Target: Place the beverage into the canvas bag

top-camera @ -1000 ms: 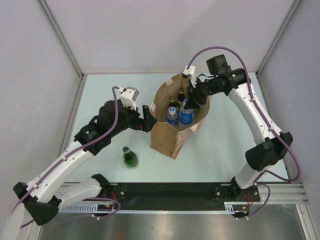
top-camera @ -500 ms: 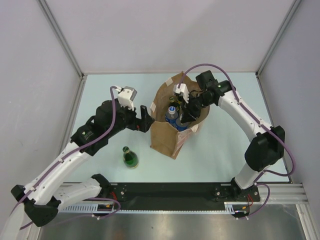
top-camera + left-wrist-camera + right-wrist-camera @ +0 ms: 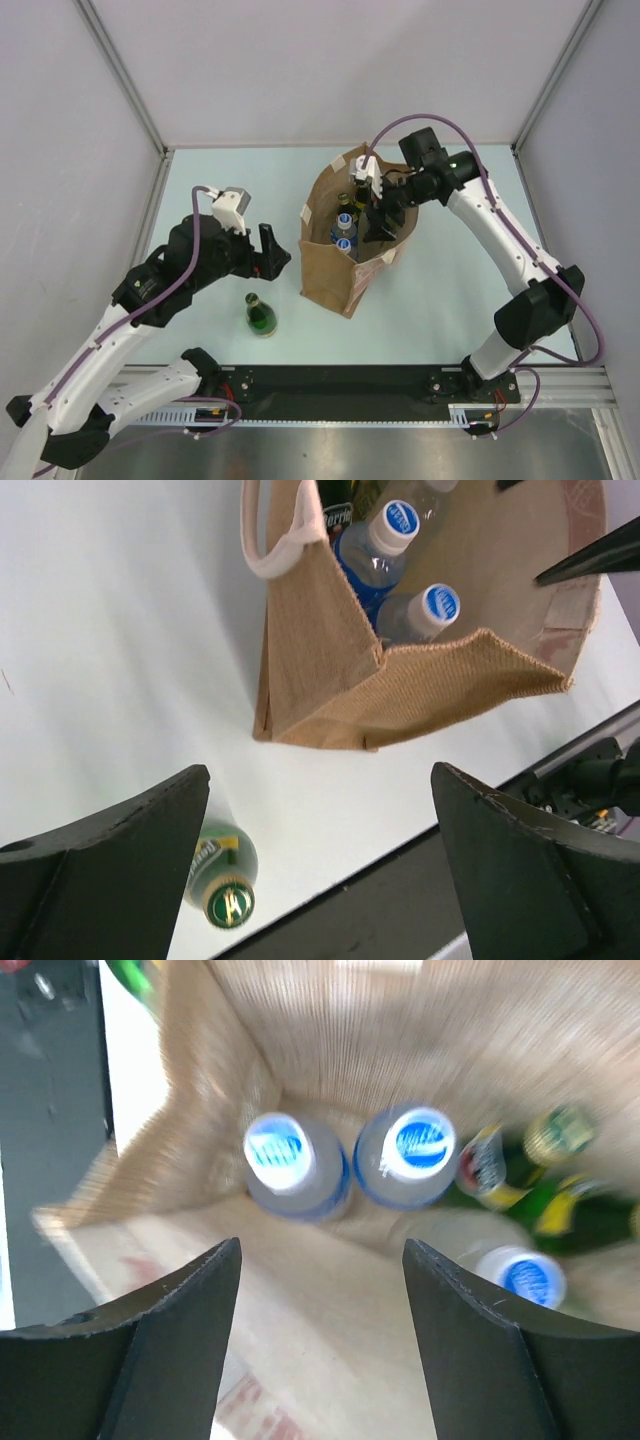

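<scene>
Well, the pale tabletop (image 3: 450, 300) carries the tan canvas bag (image 3: 330, 275), standing open near its middle. Over the bag's mouth hangs the right end effector (image 3: 322, 1250), parted and empty. Left of the bag, the left end effector (image 3: 320, 772) gapes wide, holding nothing. Blue-capped water bottles (image 3: 418, 1155) stand inside the bag beside green glass bottles (image 3: 560, 1205). A lone green bottle (image 3: 262, 315) stands on the tabletop below the left end effector.

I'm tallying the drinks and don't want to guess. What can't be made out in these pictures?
Top view: the right gripper overhangs the canvas bag, hiding part of its inside; bottle count unsure.
Right wrist view: motion blur; the green bottles' labels unreadable.
Left wrist view: the bag's far side is cut off by the top edge; the left finger covers part of the green bottle on the table.
</scene>
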{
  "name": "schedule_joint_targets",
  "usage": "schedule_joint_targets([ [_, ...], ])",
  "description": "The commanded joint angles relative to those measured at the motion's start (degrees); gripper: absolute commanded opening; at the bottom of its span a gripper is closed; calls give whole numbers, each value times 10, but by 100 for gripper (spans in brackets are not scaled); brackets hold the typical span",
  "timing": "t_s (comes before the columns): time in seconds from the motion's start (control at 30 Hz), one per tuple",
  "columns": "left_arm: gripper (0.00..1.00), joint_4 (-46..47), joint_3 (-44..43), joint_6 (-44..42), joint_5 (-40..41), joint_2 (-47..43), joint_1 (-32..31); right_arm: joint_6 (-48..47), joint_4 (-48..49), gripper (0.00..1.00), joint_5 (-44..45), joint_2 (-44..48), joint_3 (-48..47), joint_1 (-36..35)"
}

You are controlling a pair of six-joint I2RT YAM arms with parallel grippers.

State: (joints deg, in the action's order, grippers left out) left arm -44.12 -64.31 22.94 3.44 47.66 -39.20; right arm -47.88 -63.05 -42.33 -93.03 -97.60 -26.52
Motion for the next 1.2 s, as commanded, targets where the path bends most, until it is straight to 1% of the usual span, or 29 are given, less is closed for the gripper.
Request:
schedule_joint_targets([
  [0.0, 96, -83, -44, 61, -7, 5, 4, 16, -26, 71, -66, 41, -66, -8],
  [0.07, 92, -111, -50, 83, -19, 16, 4, 31, -25, 71, -90, 44, -76, -17],
  [0.17, 88, -138, -63, 100, -28, 37, 4, 37, -25, 71, -108, 58, -58, -49],
  [0.23, 87, -162, -72, 105, -27, 48, 4, 25, -21, 71, -107, 67, -24, -79],
  [0.33, 85, -195, -74, 112, -25, 55, 4, 16, -19, 71, -91, 78, -3, -113],
  [0.47, 83, -216, -61, 125, -29, 54, 4, 16, -11, 71, -81, 84, 11, -137],
  [0.5, 82, -217, -50, 127, -49, 53, 4, 16, -11, 71, -79, 83, 13, -142],
  [0.7, 79, -224, -20, 150, -64, 63, 3, 23, -2, 71, -70, 80, 22, -159],
  [0.97, 79, -262, -27, 158, 2, 73, 3, 34, 10, 71, -64, 77, 39, -163],
  [1.17, 79, -261, -35, 152, 19, 71, 3, 36, 13, 71, -54, 78, 52, -163],
])
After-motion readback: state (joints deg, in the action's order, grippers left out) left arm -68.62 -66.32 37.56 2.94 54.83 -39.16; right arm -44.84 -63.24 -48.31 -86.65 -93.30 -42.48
